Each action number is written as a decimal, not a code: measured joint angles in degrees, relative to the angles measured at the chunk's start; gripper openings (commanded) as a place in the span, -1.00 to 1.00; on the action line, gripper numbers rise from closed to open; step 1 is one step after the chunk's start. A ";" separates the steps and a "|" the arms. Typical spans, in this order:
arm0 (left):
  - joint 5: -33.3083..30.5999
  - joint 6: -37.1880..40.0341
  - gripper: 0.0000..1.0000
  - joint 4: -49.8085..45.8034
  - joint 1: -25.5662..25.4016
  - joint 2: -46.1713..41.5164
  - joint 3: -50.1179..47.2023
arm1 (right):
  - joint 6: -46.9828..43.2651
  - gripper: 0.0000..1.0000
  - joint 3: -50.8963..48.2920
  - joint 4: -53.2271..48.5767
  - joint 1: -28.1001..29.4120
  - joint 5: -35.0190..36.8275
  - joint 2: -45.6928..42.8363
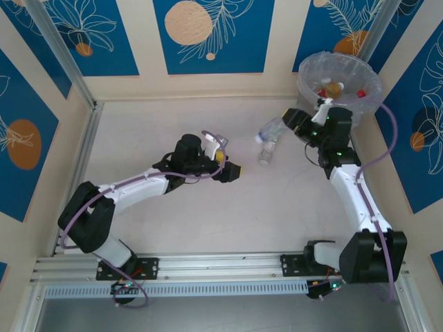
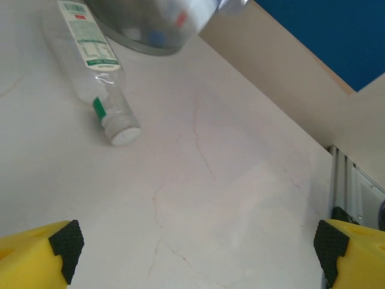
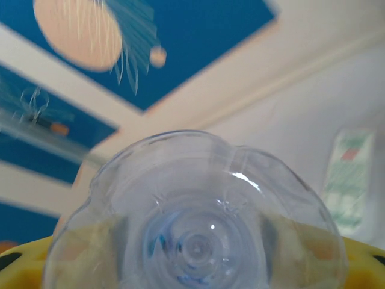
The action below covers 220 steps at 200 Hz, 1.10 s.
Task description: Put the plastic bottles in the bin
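Observation:
My right gripper (image 1: pixel 291 120) is shut on a clear plastic bottle (image 1: pixel 272 129). Its ribbed base (image 3: pixel 195 223) sits between the yellow fingers, and it is held well above the table left of the bin (image 1: pixel 304 86). The bin is a round wastebasket lined with a clear bag and has bottles inside. A bottle with a green-white label (image 1: pixel 266 153) (image 2: pixel 90 51) lies on the table just below the held one. Its white cap (image 2: pixel 125 136) points toward my left gripper (image 1: pixel 230 169) (image 2: pixel 198 250), which is open and holds nothing. The arm's own camera mount sits just beyond the left wrist.
The wall panels (image 1: pixel 208 83) close off the back and both sides. An aluminium rail (image 1: pixel 208 263) runs along the near edge by the arm bases. The bin's lower wall (image 2: pixel 144 36) stands right behind the green-labelled bottle.

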 measured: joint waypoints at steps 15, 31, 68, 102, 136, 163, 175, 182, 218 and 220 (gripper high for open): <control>-1.11 -0.07 0.99 -0.07 0.02 0.07 -0.20 | -2.62 0.13 1.64 1.95 -1.36 6.19 -1.49; -1.70 -0.50 0.99 -0.09 0.02 0.28 -0.28 | -5.49 0.13 2.21 6.25 -2.86 13.20 -2.29; -2.40 -2.01 0.99 -0.04 0.02 1.90 -0.28 | -8.11 0.14 2.99 13.77 -7.74 23.52 0.31; -2.40 -2.97 0.99 -0.07 0.02 3.13 -0.28 | -5.01 0.13 4.15 19.06 -12.61 26.36 3.93; -2.40 -3.02 0.99 -0.07 0.02 3.26 -0.28 | 2.19 0.15 4.15 21.70 -17.25 26.62 6.69; -2.38 -3.65 0.99 -0.07 0.02 4.31 0.24 | 5.35 0.22 5.03 21.79 -17.84 26.29 10.14; -2.38 -3.93 0.99 -0.13 0.02 4.70 0.35 | 5.70 0.36 7.15 20.55 -17.84 25.49 12.85; -2.38 -4.02 0.99 -0.13 0.02 4.90 0.42 | 5.88 0.48 8.68 19.32 -17.84 24.92 14.38; -2.38 -4.07 0.99 -0.28 0.02 5.20 0.52 | 6.19 0.83 16.46 11.37 -17.84 21.27 19.26; -2.38 -4.07 0.99 -0.28 0.02 5.20 0.55 | 6.36 0.84 16.65 11.08 -17.84 21.11 19.28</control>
